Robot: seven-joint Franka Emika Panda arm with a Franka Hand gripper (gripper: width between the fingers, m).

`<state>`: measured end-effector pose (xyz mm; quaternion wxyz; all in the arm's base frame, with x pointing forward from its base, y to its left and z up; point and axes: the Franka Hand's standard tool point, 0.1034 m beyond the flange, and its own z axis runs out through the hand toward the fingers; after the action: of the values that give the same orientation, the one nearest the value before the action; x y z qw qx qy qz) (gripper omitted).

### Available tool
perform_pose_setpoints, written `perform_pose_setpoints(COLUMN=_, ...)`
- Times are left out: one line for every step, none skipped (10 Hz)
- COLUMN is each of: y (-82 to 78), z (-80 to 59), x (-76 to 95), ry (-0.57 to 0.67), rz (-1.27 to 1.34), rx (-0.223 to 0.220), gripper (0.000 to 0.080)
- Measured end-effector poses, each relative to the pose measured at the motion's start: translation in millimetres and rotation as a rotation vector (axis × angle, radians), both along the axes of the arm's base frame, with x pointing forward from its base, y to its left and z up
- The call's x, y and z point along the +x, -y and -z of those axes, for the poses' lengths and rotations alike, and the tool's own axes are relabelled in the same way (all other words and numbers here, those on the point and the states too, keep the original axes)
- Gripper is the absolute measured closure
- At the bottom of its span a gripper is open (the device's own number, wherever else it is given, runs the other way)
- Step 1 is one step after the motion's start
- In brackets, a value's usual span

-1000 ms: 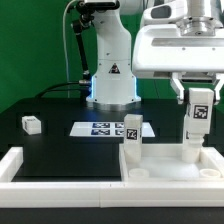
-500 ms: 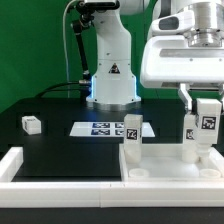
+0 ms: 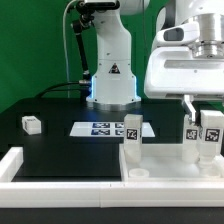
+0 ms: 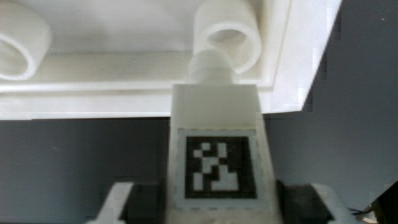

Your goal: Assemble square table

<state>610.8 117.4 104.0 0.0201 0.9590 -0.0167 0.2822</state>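
Note:
My gripper point(image 3: 207, 116) is shut on a chunky white leg point(image 3: 210, 138) with a black-and-white tag, held upright at the exterior view's right. The square table's panel point(image 3: 165, 172) lies at the front with a raised rim. Two legs stand on it, one point(image 3: 131, 141) near the middle and one point(image 3: 189, 146) just beside the held leg. In the wrist view the held leg point(image 4: 217, 120) sits between my fingers point(image 4: 128, 200), its tip over a round socket point(image 4: 231, 38) near the panel's corner. A further leg point(image 3: 31, 124) lies loose on the table at the left.
The marker board point(image 3: 103, 128) lies flat in the middle of the black table. A long white border bar point(image 3: 55, 166) runs along the front left. The robot base point(image 3: 112, 80) stands at the back.
My gripper has carried the leg toward the exterior view's right and lower, closer to the panel's corner. The grip is unchanged.

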Motion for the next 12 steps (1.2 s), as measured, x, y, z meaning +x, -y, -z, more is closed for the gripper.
perform_pose_setpoints(y=0.1, z=2.5, x=-0.2, ry=-0.003, rz=0.000, rx=-0.002, gripper=0.0509)
perform_pose_setpoints(y=0.6, z=6.1, x=-0.5, ry=-0.007, rz=-0.001, rx=-0.007, gripper=0.0509)
perform_pose_setpoints(y=0.0, z=8.2, x=0.0, ry=-0.009, rz=-0.002, rx=-0.009, gripper=0.0509)
perform_pose_setpoints(y=-0.7, z=8.3, x=1.0, ry=-0.008, rz=-0.004, rx=-0.009, gripper=0.0509)
perform_pose_setpoints(y=-2.1, z=8.3, x=2.4, ry=-0.006, rz=-0.005, rx=-0.009, gripper=0.0509)
perform_pose_setpoints(y=-5.0, z=8.3, x=4.1, ry=-0.004, rz=-0.009, rx=-0.008, gripper=0.0509)
perform_pose_setpoints(y=-8.3, z=8.0, x=5.6, ry=-0.002, rz=-0.014, rx=-0.007, gripper=0.0509)
perform_pose_setpoints(y=-9.3, z=8.1, x=5.5, ry=-0.004, rz=-0.016, rx=-0.007, gripper=0.0509)
perform_pose_setpoints(y=-9.0, z=7.9, x=5.6, ry=-0.006, rz=-0.028, rx=-0.015, gripper=0.0509)
perform_pose_setpoints(y=-8.8, z=7.8, x=5.4, ry=-0.006, rz=-0.036, rx=-0.020, gripper=0.0509)
perform_pose_setpoints(y=-8.0, z=7.8, x=4.7, ry=-0.008, rz=-0.046, rx=-0.027, gripper=0.0509)
perform_pose_setpoints(y=-5.9, z=6.5, x=3.4, ry=-0.010, rz=-0.058, rx=-0.036, gripper=0.0509)
